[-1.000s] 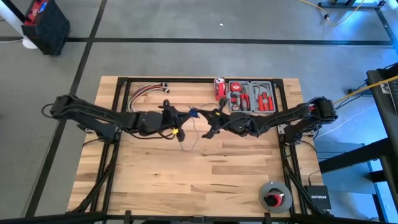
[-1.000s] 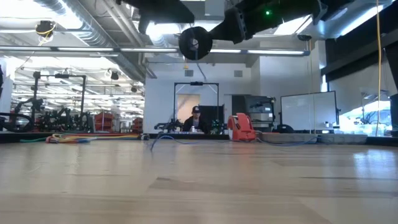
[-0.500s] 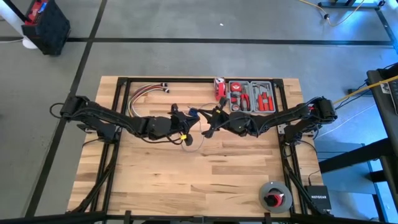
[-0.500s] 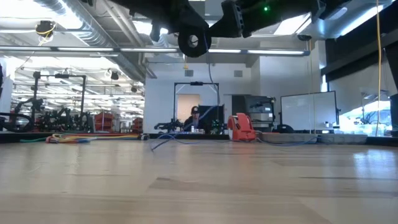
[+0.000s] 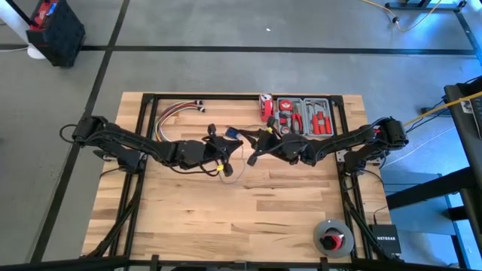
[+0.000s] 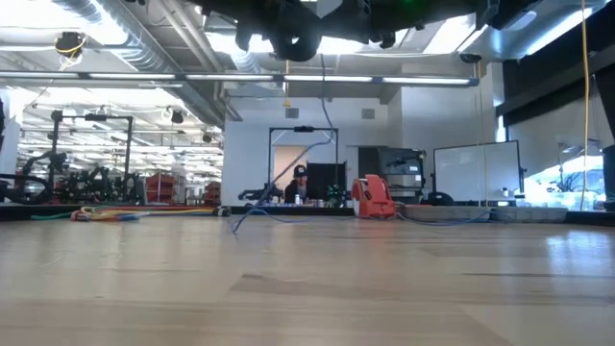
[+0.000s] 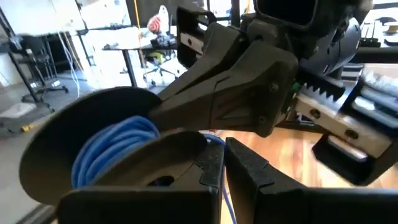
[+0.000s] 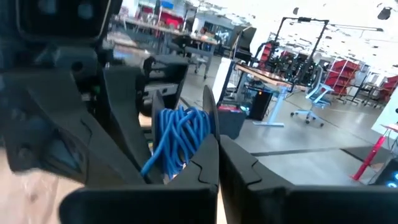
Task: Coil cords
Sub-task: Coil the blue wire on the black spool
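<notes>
A black spool wound with thin blue wire is held up above the table's middle, between my two grippers; it also shows in the left wrist view and the low view. My right gripper is shut on the spool. My left gripper sits close beside it, shut on the wire. A loose strand hangs from the spool down to the table, where its end lies. My left gripper pinches a single strand of the blue wire between its two fingers, right beside the spool. The strand runs on past the fingers. My right gripper pinches the spool's thin flange at its rim, between its two fingers. It comes level from the table's right. The spool is lifted clear of the table.
A bundle of red, yellow and white wires lies at the far left. A tray of red-handled tools and a red tool stand at the far edge. A round reel sits at the near right corner.
My left gripper has gone toward the table's right edge, up to the spool. The spool has risen a little. The loose strand has been drawn up from the table into a slanting line; its end stays on the table.
</notes>
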`<state>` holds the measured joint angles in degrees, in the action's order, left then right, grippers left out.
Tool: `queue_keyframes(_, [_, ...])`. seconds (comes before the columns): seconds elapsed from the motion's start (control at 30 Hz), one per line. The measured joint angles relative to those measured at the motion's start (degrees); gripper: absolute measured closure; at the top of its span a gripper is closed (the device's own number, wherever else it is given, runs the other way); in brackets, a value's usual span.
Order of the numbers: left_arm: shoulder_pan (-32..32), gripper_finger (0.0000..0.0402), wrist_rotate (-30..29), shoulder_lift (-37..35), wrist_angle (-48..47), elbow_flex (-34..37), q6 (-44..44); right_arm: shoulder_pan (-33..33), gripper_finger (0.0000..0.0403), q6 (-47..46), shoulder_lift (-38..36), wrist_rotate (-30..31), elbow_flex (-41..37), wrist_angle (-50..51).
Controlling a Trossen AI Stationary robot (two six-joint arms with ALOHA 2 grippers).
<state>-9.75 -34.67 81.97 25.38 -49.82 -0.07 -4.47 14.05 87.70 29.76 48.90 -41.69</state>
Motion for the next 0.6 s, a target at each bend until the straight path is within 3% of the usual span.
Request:
queue_keyframes(0.13, [-0.40,0.0381,0.00,0.00,-0.75,-0.01,1.05,0.00,0.0402,-0.86,0.00,-1.01,0.00,-1.11])
queue_keyframes(0.3, [-0.34,0.0334,-0.04,0.12,-4.15,0.00,1.07,0.02,0.0402,-1.86,0.00,-1.73,0.02,-3.65])
queue_keyframes(0.6, [-3.15,0.0291,-0.26,-1.22,-16.46,0.04,-0.68,0.02,0.0402,1.31,-0.11,-1.66,0.02,-4.83])
